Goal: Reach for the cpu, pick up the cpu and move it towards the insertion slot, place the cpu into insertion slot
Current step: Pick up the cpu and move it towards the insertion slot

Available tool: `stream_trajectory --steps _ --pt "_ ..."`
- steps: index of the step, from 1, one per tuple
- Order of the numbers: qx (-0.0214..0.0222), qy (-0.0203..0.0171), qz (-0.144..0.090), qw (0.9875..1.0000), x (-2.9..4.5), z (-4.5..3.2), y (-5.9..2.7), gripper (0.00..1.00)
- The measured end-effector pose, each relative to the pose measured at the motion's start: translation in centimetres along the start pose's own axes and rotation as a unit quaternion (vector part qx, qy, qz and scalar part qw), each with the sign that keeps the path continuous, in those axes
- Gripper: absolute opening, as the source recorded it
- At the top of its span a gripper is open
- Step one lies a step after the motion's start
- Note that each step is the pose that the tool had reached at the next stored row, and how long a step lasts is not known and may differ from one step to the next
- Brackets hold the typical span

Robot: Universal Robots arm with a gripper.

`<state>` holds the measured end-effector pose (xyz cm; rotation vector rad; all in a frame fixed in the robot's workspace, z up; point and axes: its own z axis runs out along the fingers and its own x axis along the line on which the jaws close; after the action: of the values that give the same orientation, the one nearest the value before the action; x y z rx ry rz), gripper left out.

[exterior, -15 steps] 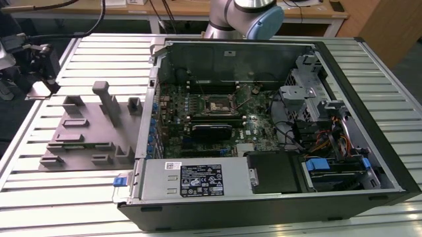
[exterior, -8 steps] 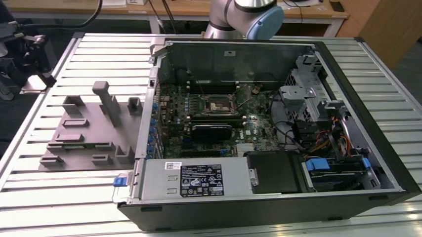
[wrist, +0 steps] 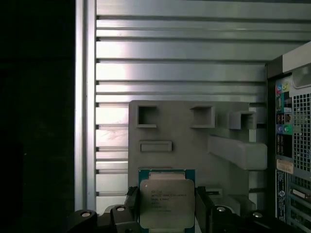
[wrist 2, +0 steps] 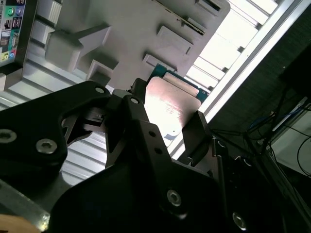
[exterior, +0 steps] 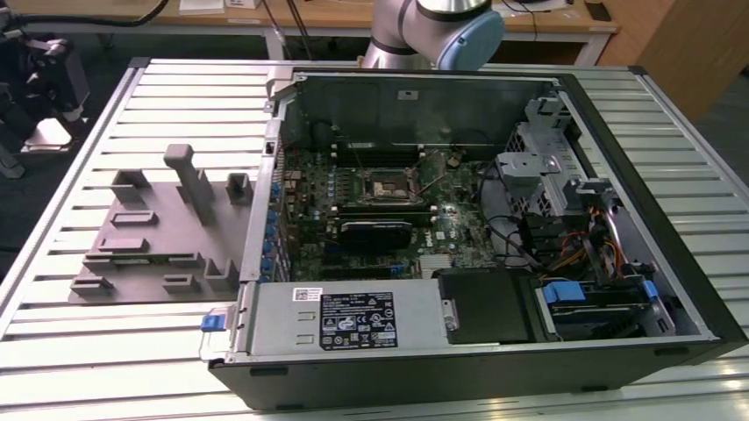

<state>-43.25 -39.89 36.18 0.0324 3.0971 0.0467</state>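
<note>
In both wrist views the cpu (wrist: 166, 208), a square chip with a silvery top on a green-edged board, sits between the black fingers (wrist: 131, 199) of my gripper (wrist: 166, 194), which is shut on it. The chip hangs well above the grey fixture block (wrist: 194, 141), near the block's edge. In the second wrist view the cpu (wrist 2: 171, 107) catches the light between the gripper (wrist 2: 167, 119) parts. In the exterior view the insertion slot (exterior: 384, 187), a square silvery frame with a dark centre, lies on the motherboard inside the open case, to the right of the fixture block (exterior: 164, 230).
The open computer case (exterior: 468, 351) stands on a slatted metal table (exterior: 105, 342). A black card (exterior: 374, 235) lies just in front of the socket, with cables and drive bays (exterior: 585, 219) at the exterior view's right. The case's rear ports (wrist: 286, 145) border the block.
</note>
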Motion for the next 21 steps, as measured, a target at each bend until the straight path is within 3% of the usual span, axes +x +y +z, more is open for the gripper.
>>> stream_trajectory --steps 11,17,21 --pt "0.0000 -0.0022 0.000 1.0000 -0.11 -2.67 0.09 0.54" --pt "-0.0001 -0.0024 0.000 1.0000 -0.14 -2.71 0.10 0.54" --pt "0.0000 -0.0023 0.000 1.0000 -0.56 -2.70 0.10 0.54"
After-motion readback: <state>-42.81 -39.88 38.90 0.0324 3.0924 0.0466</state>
